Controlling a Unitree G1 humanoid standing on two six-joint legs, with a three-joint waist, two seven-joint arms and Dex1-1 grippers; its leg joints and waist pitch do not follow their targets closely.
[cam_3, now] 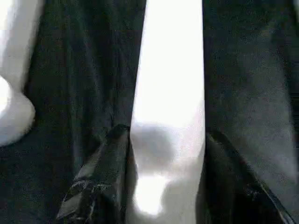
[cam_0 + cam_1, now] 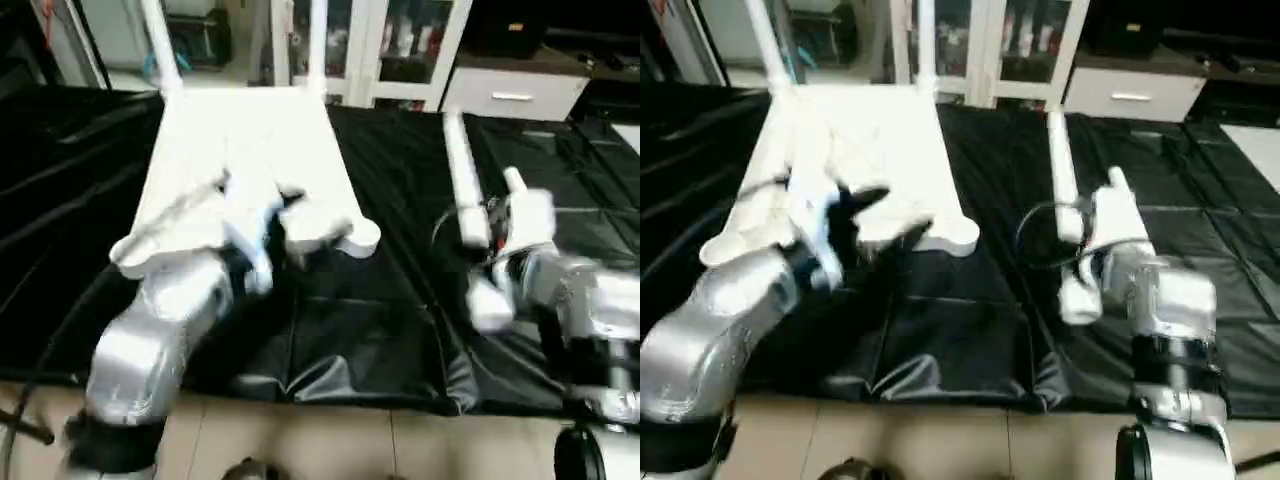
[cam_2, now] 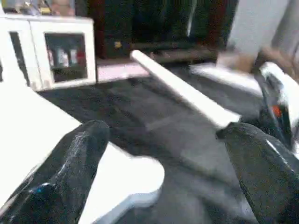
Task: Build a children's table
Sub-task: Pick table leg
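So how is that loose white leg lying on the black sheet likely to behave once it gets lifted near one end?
The leg looks like a smooth, round plastic tube, so it probably rolls if nudged sideways on the black sheet. It is long and straight, likely stiff and fairly light. With the right gripper straddling it near one end, the far end may droop.
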